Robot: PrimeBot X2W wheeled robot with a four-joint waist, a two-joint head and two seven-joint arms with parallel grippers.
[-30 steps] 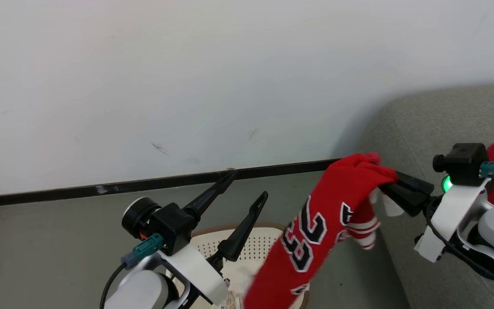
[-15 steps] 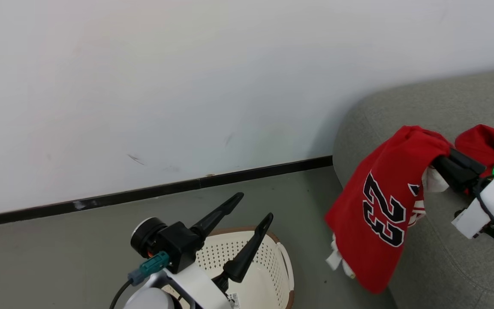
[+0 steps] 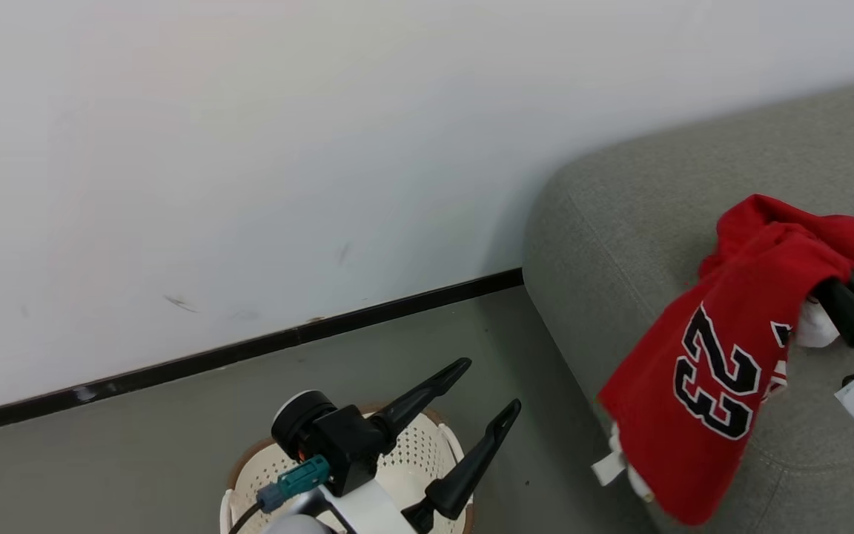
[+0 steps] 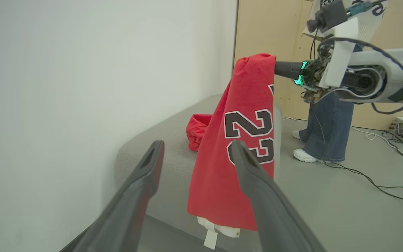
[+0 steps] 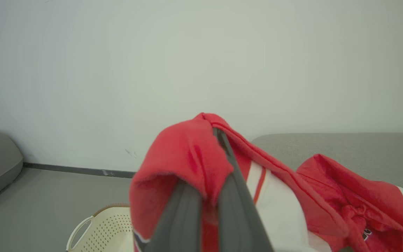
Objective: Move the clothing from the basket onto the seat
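Jersey (image 3: pixel 716 371) dangling at the seat (image 3: pixel 620 222)'s edge
Right tool (image 5: pixel 217 140) pinches it, left tool (image 3: pixel 490 383) spread; released here, overhanging fabric could slide off the seat.

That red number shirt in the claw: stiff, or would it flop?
Probably very floppy: the jersey hangs limp from the right claw. Likely light, since one pinch at its bunched top carries it. Dropped on the seat, it would probably crumple rather than lie flat.

Red jersey (image 3: pixel 709 386) dangles over grey seat (image 3: pixel 620 215), cream basket (image 3: pixel 421 452) nearby.
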